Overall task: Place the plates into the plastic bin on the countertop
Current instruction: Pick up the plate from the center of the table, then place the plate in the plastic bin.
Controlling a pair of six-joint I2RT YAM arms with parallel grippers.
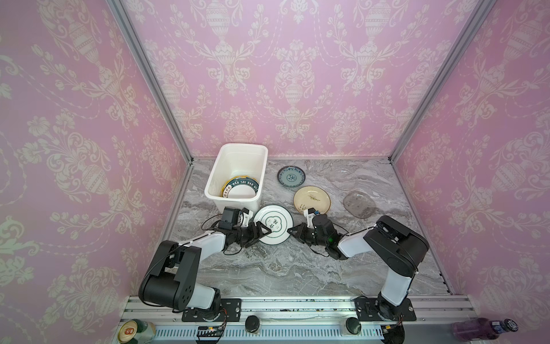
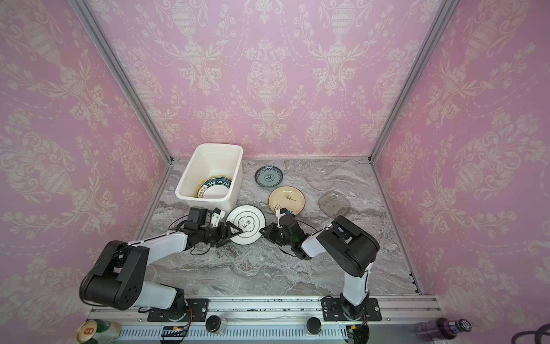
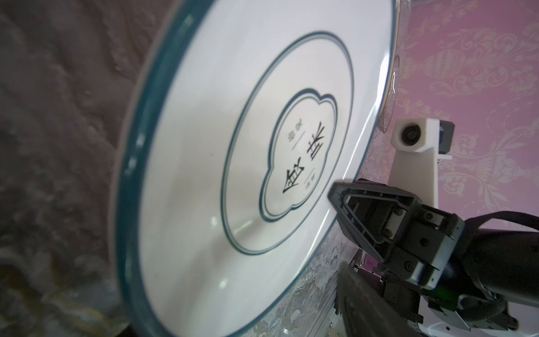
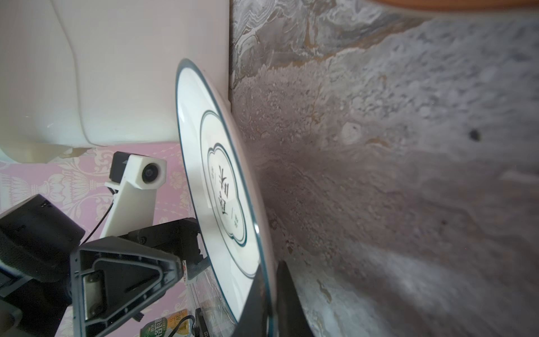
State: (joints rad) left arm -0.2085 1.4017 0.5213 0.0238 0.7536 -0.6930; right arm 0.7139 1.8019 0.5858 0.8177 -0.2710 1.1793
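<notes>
In both top views the bin [image 1: 241, 160] stands at the far left of the worktop [image 1: 297, 268], with stacked plates [image 1: 240, 188] inside. Just near of its right corner sits the white plate [image 1: 273, 225], between the two arms. The left end effector [image 1: 259, 233] has its jaws wide about the plate's left edge. The right end effector [image 1: 291, 230] meets the right edge with narrow jaws. Right of the bin lie a teal plate [image 1: 291, 176], a cream plate [image 1: 311, 199], a smoky plate [image 1: 358, 204] and, farther back, a faint clear plate [image 1: 345, 172], all apart from one another

In the left wrist view the white plate, teal-rimmed with black characters at its centre, fills most of the frame. One finger [image 3: 339, 200] of the right end effector lies on its rim; the other is hidden

In the right wrist view the right end effector is clamped on the white plate's rim, one finger on each face. The left end effector's jaws stand wide at the opposite edge. The bin wall is just beyond the plate
</notes>
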